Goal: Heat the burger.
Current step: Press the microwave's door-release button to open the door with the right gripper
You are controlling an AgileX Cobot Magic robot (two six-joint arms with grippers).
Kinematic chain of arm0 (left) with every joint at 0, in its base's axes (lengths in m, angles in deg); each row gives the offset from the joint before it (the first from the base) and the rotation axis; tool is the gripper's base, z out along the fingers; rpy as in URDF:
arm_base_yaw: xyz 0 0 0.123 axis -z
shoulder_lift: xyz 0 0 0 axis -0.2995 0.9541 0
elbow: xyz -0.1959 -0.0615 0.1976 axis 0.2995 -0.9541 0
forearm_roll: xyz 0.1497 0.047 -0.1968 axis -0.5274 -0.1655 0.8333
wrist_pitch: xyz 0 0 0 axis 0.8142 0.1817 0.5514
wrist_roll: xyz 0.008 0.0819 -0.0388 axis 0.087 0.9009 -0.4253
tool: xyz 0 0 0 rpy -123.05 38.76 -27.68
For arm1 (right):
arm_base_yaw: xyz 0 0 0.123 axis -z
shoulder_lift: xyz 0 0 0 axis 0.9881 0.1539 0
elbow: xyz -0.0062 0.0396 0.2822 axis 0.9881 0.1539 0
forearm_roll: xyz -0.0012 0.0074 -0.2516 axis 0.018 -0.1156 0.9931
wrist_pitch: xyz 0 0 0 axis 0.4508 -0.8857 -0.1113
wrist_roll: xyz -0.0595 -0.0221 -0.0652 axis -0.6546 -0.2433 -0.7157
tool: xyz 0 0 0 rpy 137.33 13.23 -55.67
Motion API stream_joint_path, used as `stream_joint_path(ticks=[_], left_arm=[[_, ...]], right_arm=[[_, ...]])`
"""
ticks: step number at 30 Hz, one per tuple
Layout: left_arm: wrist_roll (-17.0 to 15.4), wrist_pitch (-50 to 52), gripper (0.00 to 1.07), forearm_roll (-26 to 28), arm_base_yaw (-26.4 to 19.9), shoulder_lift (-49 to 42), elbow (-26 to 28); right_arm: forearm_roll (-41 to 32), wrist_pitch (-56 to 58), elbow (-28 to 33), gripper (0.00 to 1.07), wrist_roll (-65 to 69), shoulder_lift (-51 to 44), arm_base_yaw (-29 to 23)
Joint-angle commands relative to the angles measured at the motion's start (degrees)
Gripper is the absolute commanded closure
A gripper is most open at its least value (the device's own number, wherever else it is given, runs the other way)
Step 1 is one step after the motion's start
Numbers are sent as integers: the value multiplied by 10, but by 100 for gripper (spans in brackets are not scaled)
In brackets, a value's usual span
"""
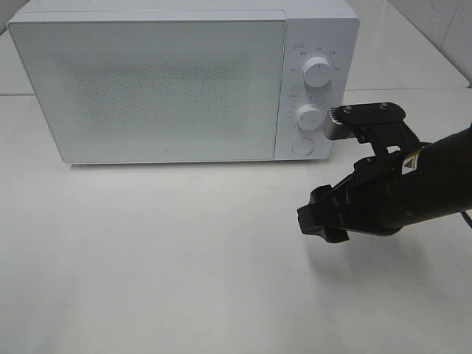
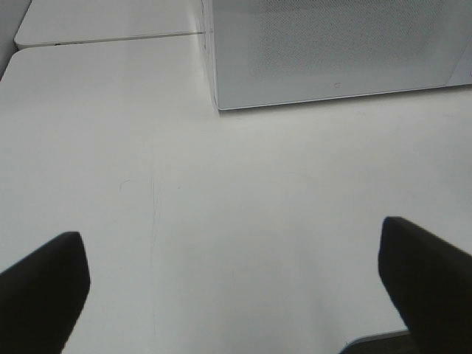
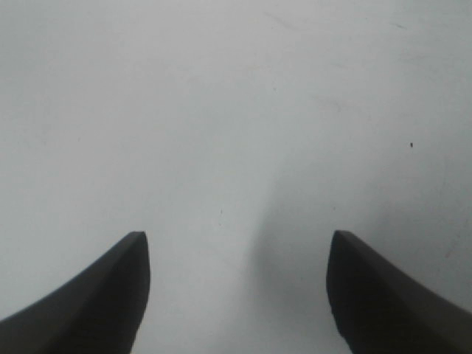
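Right hand (image 3: 237, 236): fingers spread, nothing between them, only bare surface (image 1: 147, 258) under it. It sits in front of the microwave (image 1: 169, 81), at the control-panel end, with one finger just beside the lower knob (image 1: 310, 116); can't tell if it touches. Left hand (image 2: 230, 230): fingers spread wide, empty, over the surface, facing the microwave's front corner and well apart from it. Microwave door (image 1: 147, 88) is shut. Burger: not visible in any view, can't tell where it is.

Kitchen-style test bench: white microwave (image 1: 147, 81) on plain white tabletop (image 1: 147, 258).
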Motion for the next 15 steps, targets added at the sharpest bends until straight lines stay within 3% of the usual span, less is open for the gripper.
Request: stream_joint_path(ticks=[1, 5, 7, 15], left_arm=[[-2, 7, 6, 1, -2, -11, -2], [-2, 7, 6, 1, -2, -11, -2], [-2, 7, 6, 1, -2, -11, -2], [-2, 7, 6, 1, -2, -11, -2]], right_arm=[[28, 54, -2, 40, -5, -34, 5], [30, 85, -2, 35, -5, -66, 5], [31, 132, -2, 26, -5, -112, 5], [41, 252, -2, 27, -5, -206, 4]])
